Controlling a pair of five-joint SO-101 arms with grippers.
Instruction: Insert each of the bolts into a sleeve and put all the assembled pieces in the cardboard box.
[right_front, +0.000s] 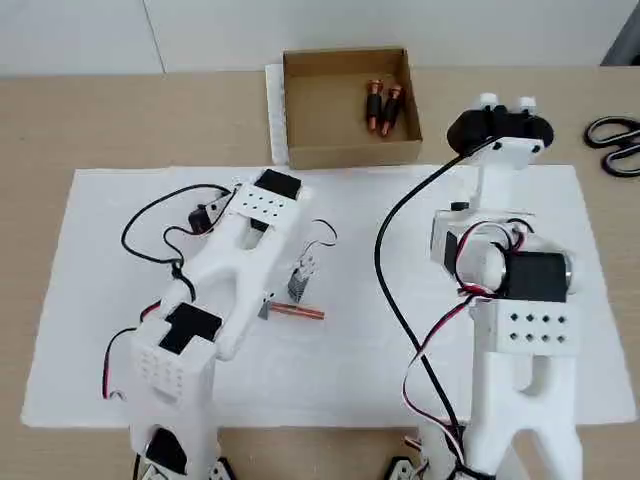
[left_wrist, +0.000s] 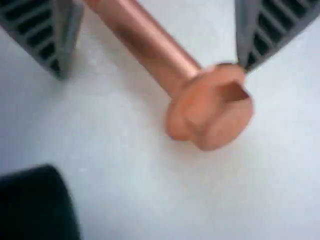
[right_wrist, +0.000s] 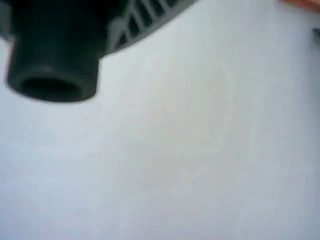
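A copper bolt (right_front: 296, 312) lies on the white sheet (right_front: 120, 250) in front of the cardboard box (right_front: 300, 105). My left gripper (right_front: 302, 278) is low over it and open. In the left wrist view the bolt (left_wrist: 200, 100) lies between the two grey ribbed fingers (left_wrist: 45, 35), its flanged head nearest the camera. The right gripper (right_wrist: 107, 35) is shut on a black sleeve (right_wrist: 52, 55), held above bare sheet with its open end facing out. Two assembled pieces (right_front: 383, 107) lie in the box. The right arm (right_front: 500, 135) stands to the right of the box.
Black scissors (right_front: 615, 145) lie on the wooden table at the far right edge. Black and red cables (right_front: 400, 300) trail over the sheet between the arms. The sheet (right_wrist: 200, 150) under the right gripper is bare.
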